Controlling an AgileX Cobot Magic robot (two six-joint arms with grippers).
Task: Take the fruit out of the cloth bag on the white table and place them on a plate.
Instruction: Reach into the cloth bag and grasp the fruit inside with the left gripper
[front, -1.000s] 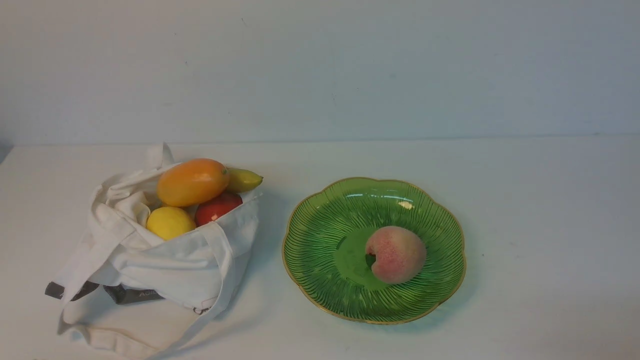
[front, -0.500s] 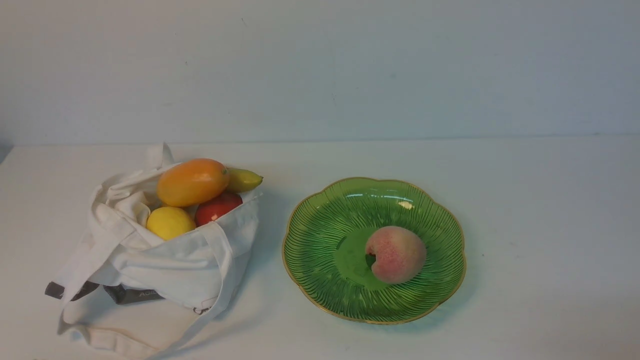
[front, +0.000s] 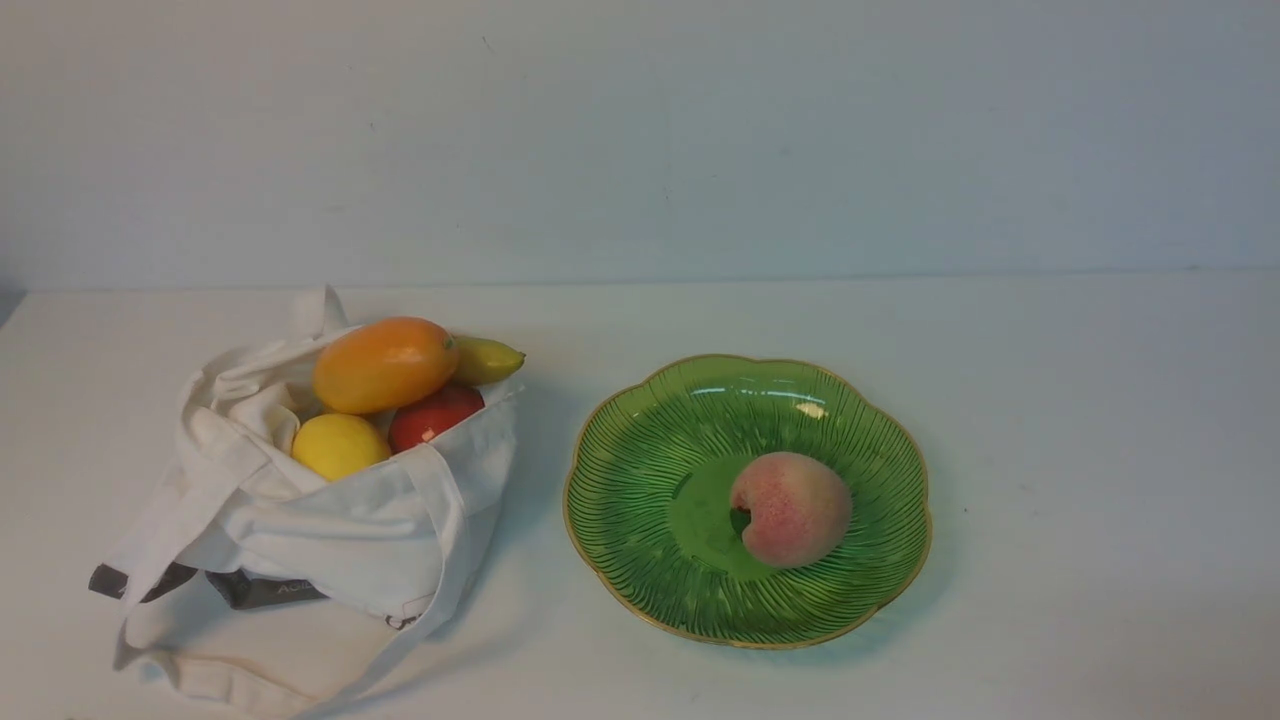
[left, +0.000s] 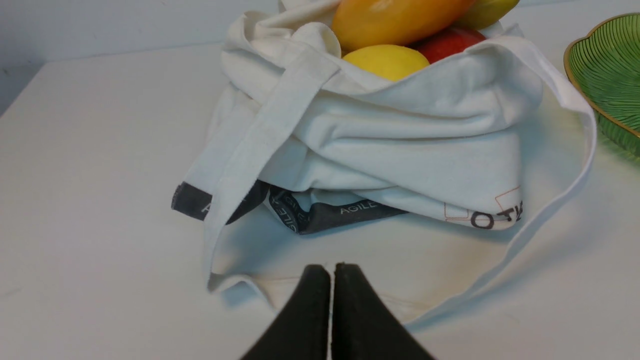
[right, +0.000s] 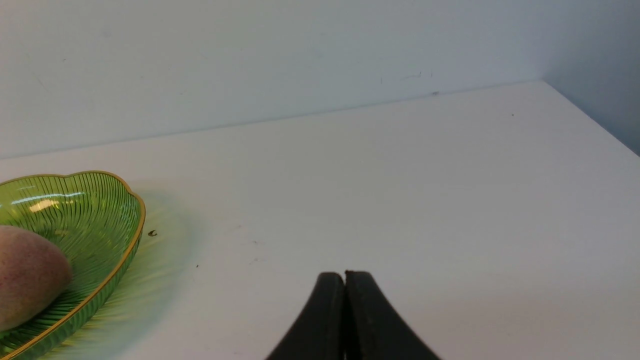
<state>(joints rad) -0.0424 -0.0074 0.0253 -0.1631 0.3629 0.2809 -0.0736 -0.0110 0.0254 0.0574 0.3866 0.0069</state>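
Observation:
The off-white cloth bag (front: 330, 520) slumps on the white table (front: 1080, 450) at the left. In its mouth lie the orange-yellow mango (front: 385, 363), the banana (front: 490, 359), the lemon (front: 340, 445) and the round red fruit (front: 435, 415). The green plate (front: 640, 500) stands to its right and holds the pink peach (front: 792, 508). Neither gripper shows in the front view. My left gripper (left: 332, 267) is shut and empty, low, in front of the bag (left: 400, 135). My right gripper (right: 344, 275) is shut and empty over bare table beside the plate (right: 100, 215).
A pale wall (front: 640, 140) rises behind the table. The bag's strap handles (front: 250, 690) trail toward the front edge. The table's right edge (right: 595, 125) shows in the right wrist view.

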